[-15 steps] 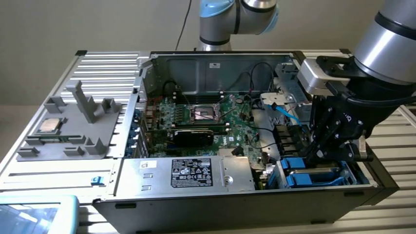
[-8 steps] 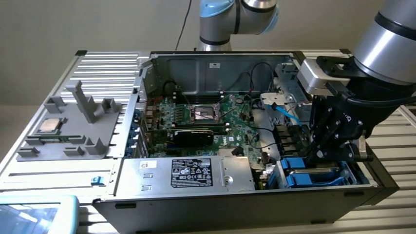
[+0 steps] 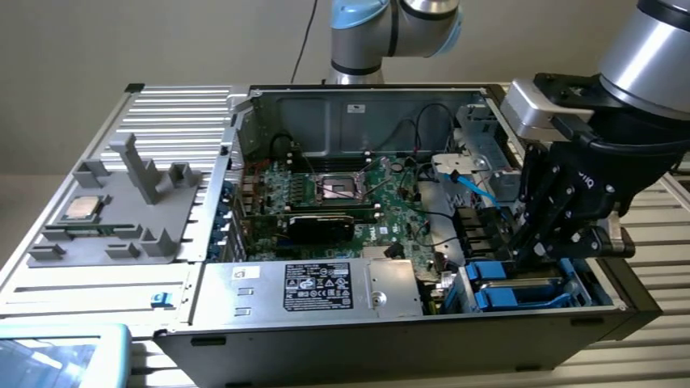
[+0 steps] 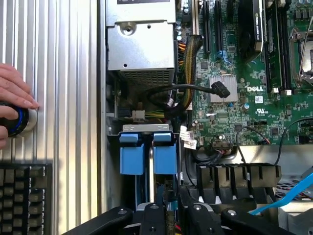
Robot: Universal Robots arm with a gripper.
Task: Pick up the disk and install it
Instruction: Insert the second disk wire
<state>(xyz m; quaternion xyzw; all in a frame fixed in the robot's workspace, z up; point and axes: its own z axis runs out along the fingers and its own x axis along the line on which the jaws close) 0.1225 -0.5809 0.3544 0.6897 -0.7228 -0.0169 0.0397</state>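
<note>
Disk seated in the drive bay, gripper directly above it

You will find the disk, with its blue frame, standing on edge in the drive bay at the front corner of the open computer case, beside the silver power supply box. The gripper reaches into that bay just over the disk; its fingers stand slightly apart. A hand rests on a knob outside the case.

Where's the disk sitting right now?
The disk sits in the drive bay at the case's front corner, on the exterior view's right, next to the power supply box and directly below the pincer.
</note>
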